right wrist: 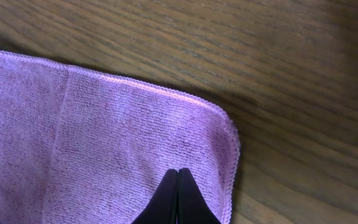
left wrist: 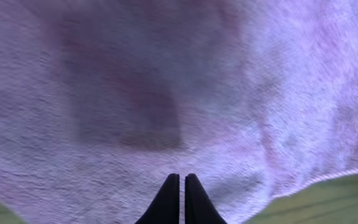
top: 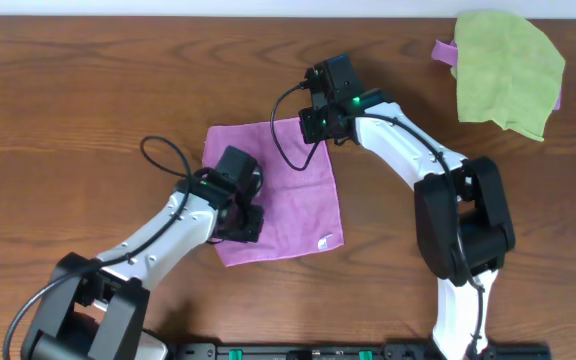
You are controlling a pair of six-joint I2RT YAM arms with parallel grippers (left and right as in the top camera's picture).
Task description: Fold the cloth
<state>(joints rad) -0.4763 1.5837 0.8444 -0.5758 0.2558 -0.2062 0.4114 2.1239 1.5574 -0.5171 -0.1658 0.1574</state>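
Brown wooden table (top: 88,80), purple cloth (top: 303,205), green cloth (top: 508,70)

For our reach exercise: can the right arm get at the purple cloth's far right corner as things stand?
Probably yes: the right gripper is right at that corner of the purple cloth, with nothing between them, though its jaws are shut.

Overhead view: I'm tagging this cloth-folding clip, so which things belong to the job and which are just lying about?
Job: small square purple terry cloth; left tool and right tool, both shut, at it.
Lying about: crumpled lime-green cloth, far right; purple fabric edge showing beneath it.
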